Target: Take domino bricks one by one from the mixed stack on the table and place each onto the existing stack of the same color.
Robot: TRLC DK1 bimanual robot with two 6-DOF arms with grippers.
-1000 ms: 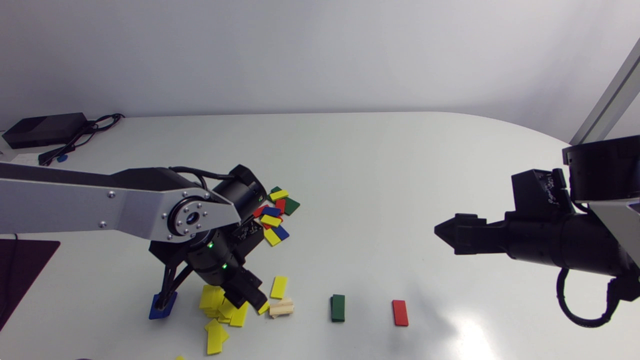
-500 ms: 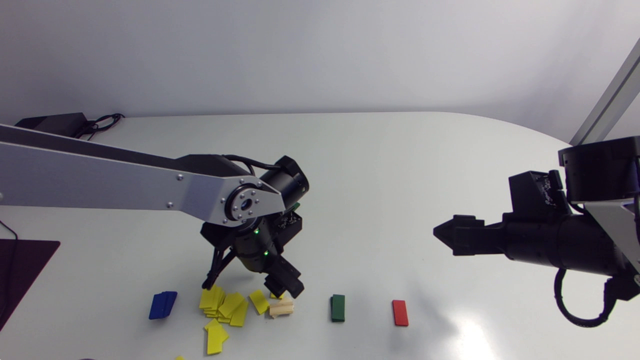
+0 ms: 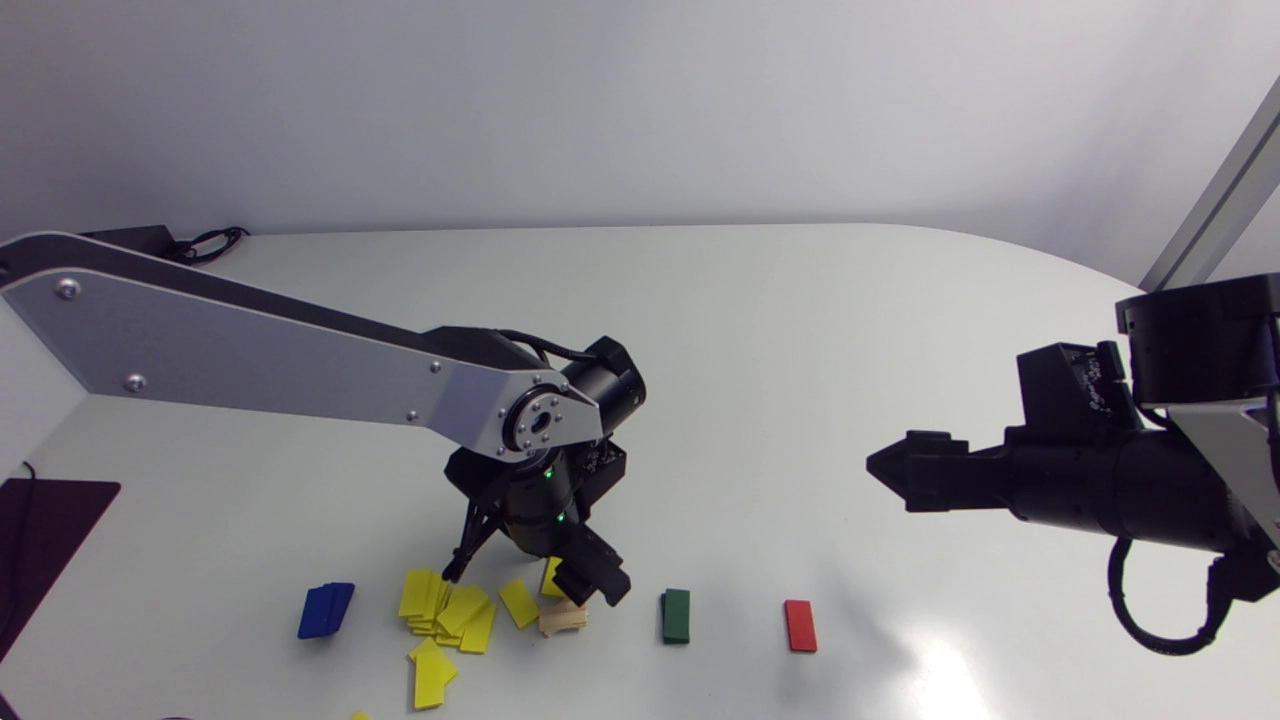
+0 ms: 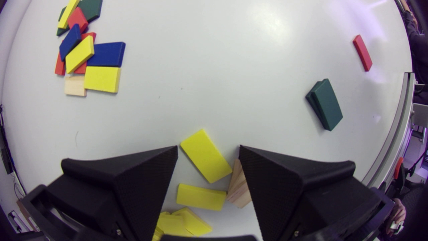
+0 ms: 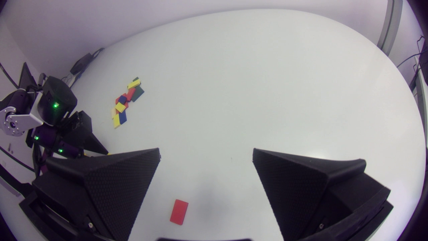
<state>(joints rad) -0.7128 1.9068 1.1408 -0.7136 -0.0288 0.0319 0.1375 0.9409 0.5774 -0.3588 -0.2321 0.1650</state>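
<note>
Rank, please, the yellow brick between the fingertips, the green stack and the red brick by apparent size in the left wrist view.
yellow brick, nearest the camera
green stack
red brick, farthest
Real sizes cannot be ranked.

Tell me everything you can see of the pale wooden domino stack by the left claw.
The pale wooden domino stack holds a few flat, unpainted bricks, fanned out of line, lying on the white table. One finger of the open left claw partly hides it. A yellow brick seems to touch its edge.

left end effector (image 4: 208, 149) spread, lowered, right end effector (image 5: 205, 151) spread, aloft
</note>
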